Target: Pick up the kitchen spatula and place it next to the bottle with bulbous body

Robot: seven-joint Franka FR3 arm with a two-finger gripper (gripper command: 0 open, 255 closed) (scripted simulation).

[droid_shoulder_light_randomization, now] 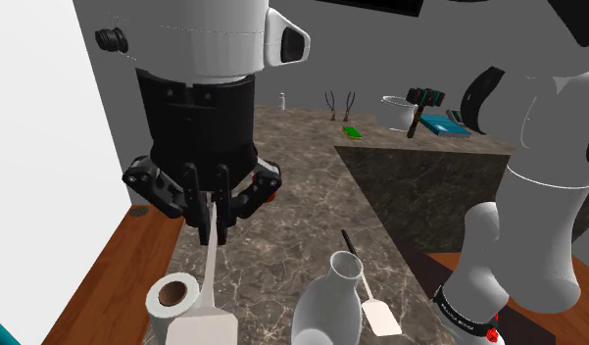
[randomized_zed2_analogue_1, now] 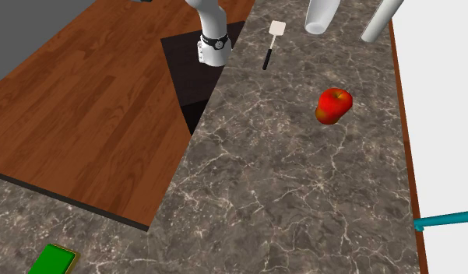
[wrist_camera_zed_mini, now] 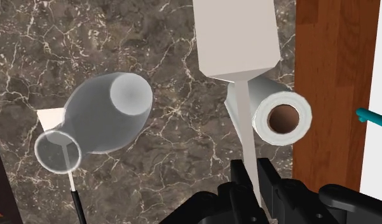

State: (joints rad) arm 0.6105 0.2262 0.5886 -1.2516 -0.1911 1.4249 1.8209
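Spatula (wrist_camera_zed_mini: 235, 38) is clamped by its pale handle in the black gripper (wrist_camera_zed_mini: 253, 172), blade hanging above the marbled counter (wrist_camera_zed_mini: 164, 165). Wrist view has the see-through bulbous bottle (wrist_camera_zed_mini: 107, 118) on one side and a paper roll (wrist_camera_zed_mini: 281, 118) on the other (wood strip (wrist_camera_zed_mini: 326, 76) just past the roll). Second exterior view adds a red apple (randomized_zed2_analogue_1: 333, 105) on open counter, plus a smaller black-handled spatula (randomized_zed2_analogue_1: 270, 45) lying near the bottle.

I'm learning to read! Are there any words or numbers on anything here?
Nothing can be read here.
Black band on the robot arm: tiny white marks, too small to read.
Bottle, long white spatula, paper roll, apple: no writing shows.
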